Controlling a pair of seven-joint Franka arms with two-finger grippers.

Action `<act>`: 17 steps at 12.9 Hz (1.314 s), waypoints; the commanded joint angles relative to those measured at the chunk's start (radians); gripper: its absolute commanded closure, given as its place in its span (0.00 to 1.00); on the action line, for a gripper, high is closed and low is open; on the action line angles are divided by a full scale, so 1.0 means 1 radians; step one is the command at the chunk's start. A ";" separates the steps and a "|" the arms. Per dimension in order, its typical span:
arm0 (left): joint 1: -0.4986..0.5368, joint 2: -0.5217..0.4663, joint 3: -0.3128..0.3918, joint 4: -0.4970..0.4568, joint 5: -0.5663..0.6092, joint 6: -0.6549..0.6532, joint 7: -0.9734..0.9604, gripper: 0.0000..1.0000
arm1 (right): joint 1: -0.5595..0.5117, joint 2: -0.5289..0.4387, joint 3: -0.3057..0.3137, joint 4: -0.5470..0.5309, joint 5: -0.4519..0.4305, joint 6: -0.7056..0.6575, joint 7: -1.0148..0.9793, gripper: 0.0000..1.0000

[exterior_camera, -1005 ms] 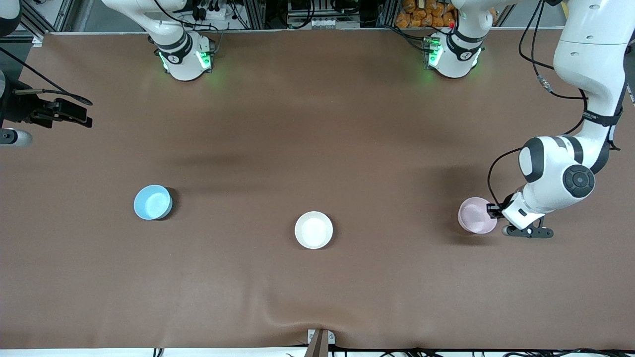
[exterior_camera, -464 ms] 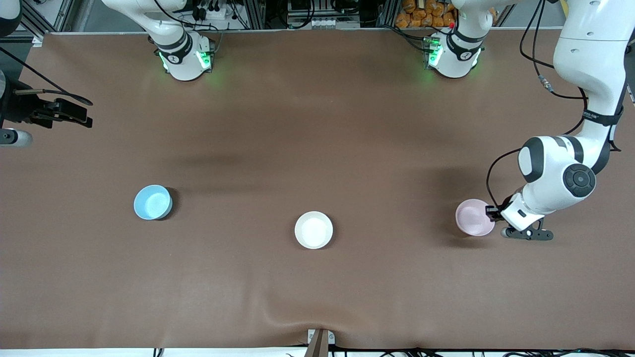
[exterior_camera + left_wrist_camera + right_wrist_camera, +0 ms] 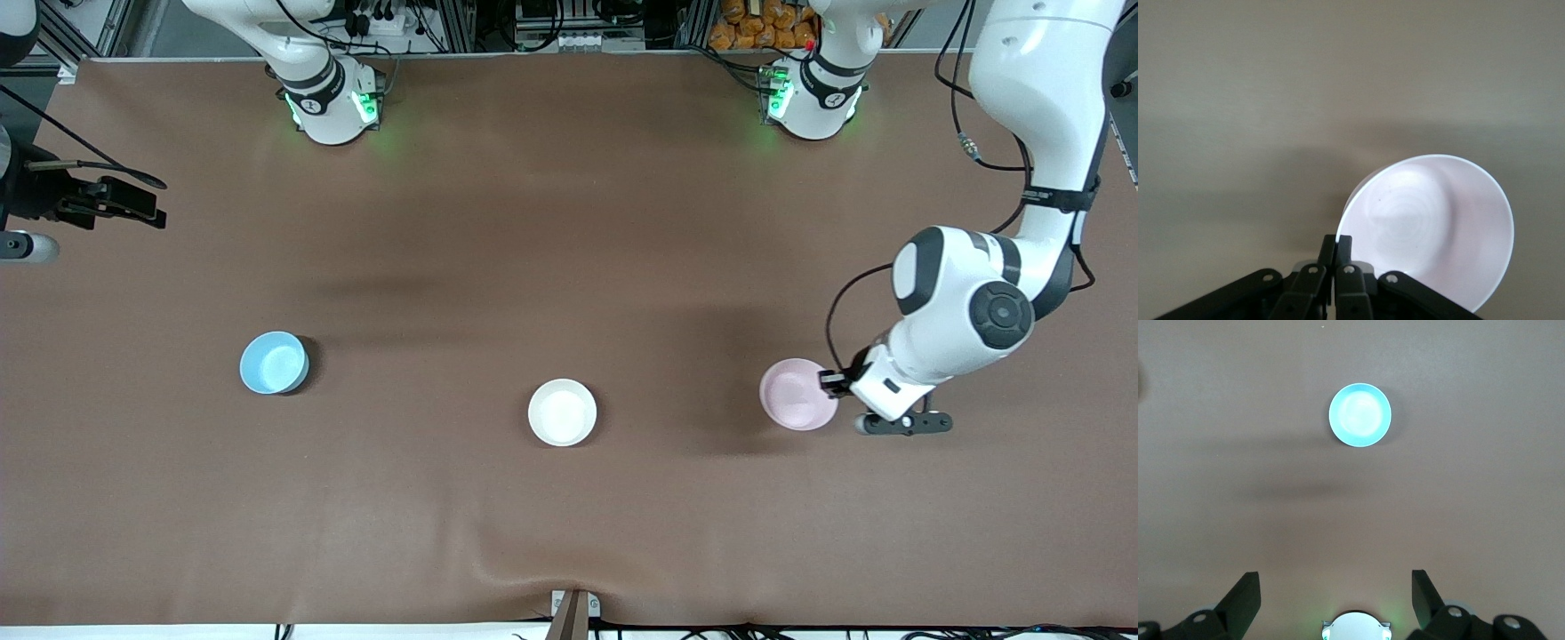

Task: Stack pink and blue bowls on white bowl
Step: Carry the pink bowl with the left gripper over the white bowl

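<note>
Front view: left end effector (image 3: 831, 383) pinches the pink bowl (image 3: 794, 394) by its rim, above the worktop (image 3: 569, 222) toward the left arm's end. Next, I'd judge, it needs carrying over the white bowl (image 3: 562, 412). Right end effector (image 3: 1336, 593) waits, spread.

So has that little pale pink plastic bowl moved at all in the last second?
Yes. The pale pink plastic bowl, pinched by its rim in the left gripper, has shifted toward the small white plastic bowl in the middle of the table, which stayed put.

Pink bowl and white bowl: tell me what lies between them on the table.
Nothing: in the front view only bare brown table lies between the pink bowl, gripped at its rim by the left gripper, and the white bowl.
</note>
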 commanded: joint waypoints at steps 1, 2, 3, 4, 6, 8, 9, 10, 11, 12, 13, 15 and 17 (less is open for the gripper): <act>-0.123 0.011 0.008 0.061 -0.009 -0.049 -0.174 1.00 | -0.012 -0.006 0.006 -0.010 0.000 -0.003 -0.011 0.00; -0.182 0.015 0.008 0.076 -0.009 -0.049 -0.249 1.00 | -0.013 -0.006 0.006 -0.010 0.000 -0.009 -0.011 0.00; -0.235 0.040 0.008 0.113 -0.008 -0.049 -0.335 1.00 | -0.015 -0.006 0.006 -0.010 0.000 -0.010 -0.011 0.00; -0.269 0.055 0.008 0.139 -0.002 -0.049 -0.380 1.00 | -0.015 -0.004 0.006 -0.010 0.000 -0.008 -0.011 0.00; -0.350 0.125 0.008 0.220 -0.011 -0.046 -0.415 1.00 | -0.015 -0.004 0.006 -0.010 0.000 -0.005 -0.011 0.00; -0.414 0.205 0.011 0.329 -0.009 -0.046 -0.522 1.00 | -0.016 -0.006 0.006 -0.010 0.000 -0.010 -0.011 0.00; -0.427 0.225 0.011 0.349 -0.009 -0.035 -0.529 1.00 | -0.018 -0.006 0.006 -0.010 0.000 -0.011 -0.011 0.00; -0.427 0.236 0.011 0.355 -0.009 -0.018 -0.521 1.00 | -0.018 -0.006 0.006 -0.010 0.000 -0.013 -0.011 0.00; -0.427 0.251 0.011 0.360 -0.009 0.025 -0.515 1.00 | -0.018 -0.006 0.006 -0.010 0.000 -0.011 -0.011 0.00; -0.427 0.268 0.011 0.360 -0.009 0.075 -0.509 1.00 | -0.018 -0.006 0.006 -0.010 0.000 -0.011 -0.011 0.00; -0.427 0.290 0.011 0.360 -0.011 0.123 -0.503 1.00 | -0.018 -0.004 0.006 -0.010 0.000 -0.010 -0.011 0.00; -0.432 0.310 0.011 0.366 -0.009 0.148 -0.503 1.00 | -0.018 -0.004 0.006 -0.020 0.000 -0.008 -0.011 0.00; -0.436 0.333 0.014 0.403 -0.009 0.148 -0.503 1.00 | -0.030 0.011 0.006 -0.060 0.000 0.025 -0.011 0.00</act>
